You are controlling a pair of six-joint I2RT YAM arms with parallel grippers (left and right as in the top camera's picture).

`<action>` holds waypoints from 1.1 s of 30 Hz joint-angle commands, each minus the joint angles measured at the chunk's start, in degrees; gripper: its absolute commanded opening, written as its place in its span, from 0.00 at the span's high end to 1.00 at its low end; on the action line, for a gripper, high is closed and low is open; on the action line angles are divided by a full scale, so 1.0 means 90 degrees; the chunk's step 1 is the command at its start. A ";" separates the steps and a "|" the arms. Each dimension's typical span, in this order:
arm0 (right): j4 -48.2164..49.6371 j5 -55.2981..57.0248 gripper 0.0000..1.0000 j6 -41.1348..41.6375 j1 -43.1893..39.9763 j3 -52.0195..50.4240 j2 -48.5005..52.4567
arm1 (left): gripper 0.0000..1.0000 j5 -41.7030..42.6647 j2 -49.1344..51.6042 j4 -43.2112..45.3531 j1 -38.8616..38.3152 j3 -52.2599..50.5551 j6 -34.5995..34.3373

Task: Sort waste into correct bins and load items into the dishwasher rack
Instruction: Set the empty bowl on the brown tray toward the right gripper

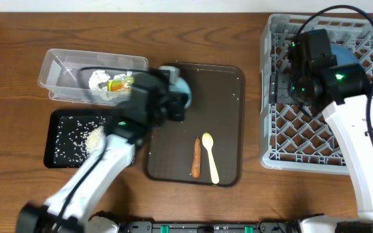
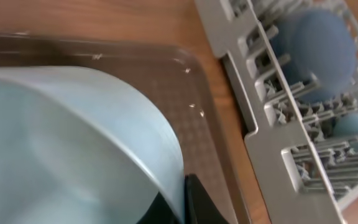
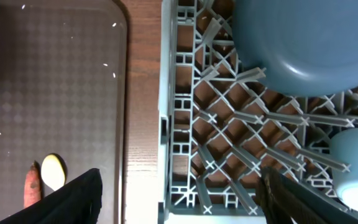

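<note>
Wooden bench (image 1: 11,77) carries everything. On its right stands the grey rack (image 1: 283,149), with a dark blue plate (image 3: 303,43) propped among the pegs and a light blue cup (image 3: 356,171) just beside it, nearer the front.

The right gripper (image 3: 180,174) hangs over the rack's left edge. Its fingers are spread wide and grasp nothing, with only bare lattice showing between them.

In the middle lies the brown serving tray (image 1: 225,116). An orange-brown stick (image 1: 196,157) and a pale yellow spoon (image 1: 210,155) lie side by side near its front edge, close together, and a few white specks are scattered over the tray's surface.

The left gripper (image 2: 178,198) is at the tray's far left corner, clenched on the rim of the pale bowl (image 2: 73,143), one finger on each side of the thin wall. The bowl is lifted off the tray.

To the left sits the clear tub (image 1: 54,71), with crumpled tissue (image 1: 99,79) and a yellow-green wrapper (image 1: 122,83) inside. Just in front of it is the black tray (image 1: 49,139), with rice grains (image 1: 76,139) spread over its floor and heaped toward its right side.
</note>
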 commanded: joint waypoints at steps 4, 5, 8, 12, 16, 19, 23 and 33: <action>-0.0117 -0.0056 0.21 0.0075 -0.0046 0.0075 -0.0002 | 0.94 -0.0444 0.1200 0.0940 -0.0675 0.0100 0.0034; -0.0117 -0.0056 0.21 0.0075 -0.0046 0.0075 -0.0002 | 0.94 -0.0444 0.1311 0.1022 -0.0726 0.0100 0.0034; -0.0100 -0.0056 0.20 0.0075 -0.0046 0.0075 0.0000 | 0.94 -0.0444 0.1467 0.1105 -0.0852 0.0100 0.0034; 0.0017 -0.0102 0.17 0.0075 -0.0046 0.0075 0.0000 | 0.83 -0.0442 0.1469 0.1105 -0.0874 0.0100 0.0034; 0.0262 -0.0418 0.14 0.0073 -0.0046 0.0073 0.0002 | 0.60 -0.0245 0.1423 0.0913 -0.0850 0.0100 0.0036; 0.0364 -0.0537 0.15 0.0075 -0.0015 0.0070 0.0036 | 0.53 -0.0012 0.1207 0.0474 -0.0707 0.0100 0.0036; 0.0435 -0.0646 0.15 0.0070 0.0080 0.0070 0.0197 | 0.50 -0.0015 0.0576 -0.0493 -0.0231 0.0100 0.0036; 0.0913 -0.1370 0.22 -0.0163 0.0646 0.0070 0.1095 | 0.45 -0.0017 -0.1413 -0.3191 0.1695 0.0100 0.0036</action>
